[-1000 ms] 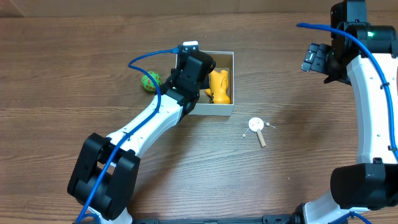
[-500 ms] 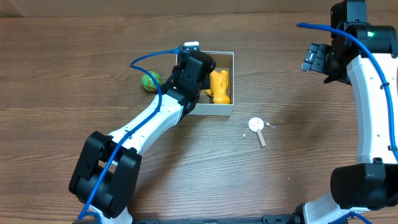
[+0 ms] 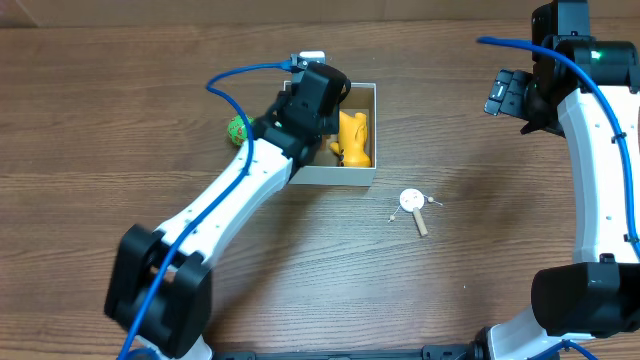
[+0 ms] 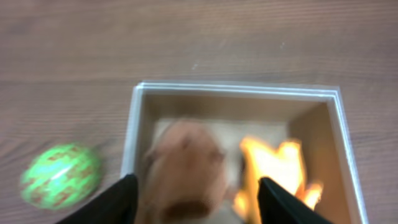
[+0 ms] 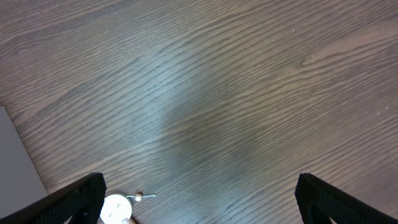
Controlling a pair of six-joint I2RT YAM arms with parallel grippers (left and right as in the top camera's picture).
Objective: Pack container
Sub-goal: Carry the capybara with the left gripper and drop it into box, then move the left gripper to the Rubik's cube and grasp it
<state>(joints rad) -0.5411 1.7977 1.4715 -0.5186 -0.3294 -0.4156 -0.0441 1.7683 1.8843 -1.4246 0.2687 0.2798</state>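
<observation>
Tool check, left one first: the left tool point(image 4: 196, 182) is a little over half open and still opening. Its two dark fingers point(image 4: 121, 200) poke in at the bottom edge of the wrist view, and they're not clamped on anything I can see. It hangs right over the container point(image 4: 236, 90), which sits on the counter point(image 3: 480, 260) a little above centre in the overhead view. A brown lump point(image 4: 183, 168) lies in the left half of the box between the fingers. It's way too smeared to say what it is or whether it touches them. A yellow toy point(image 3: 352, 138) lies in the right half.

The right tool point(image 5: 199, 186) is wide open, with nothing in it. It hovers over bare wood, well apart from the container point(image 3: 335, 177).

The counter is dark brown wood grain. A green ball point(image 4: 60, 175) sits just outside the box's left wall. A white disc point(image 3: 411, 199) with a little wooden stick point(image 3: 421, 223) lies to the right of the box.

From overhead, the left arm point(image 3: 235, 195) covers the box's left side and half the ball. The disc is cut off at the bottom of the right wrist view.
</observation>
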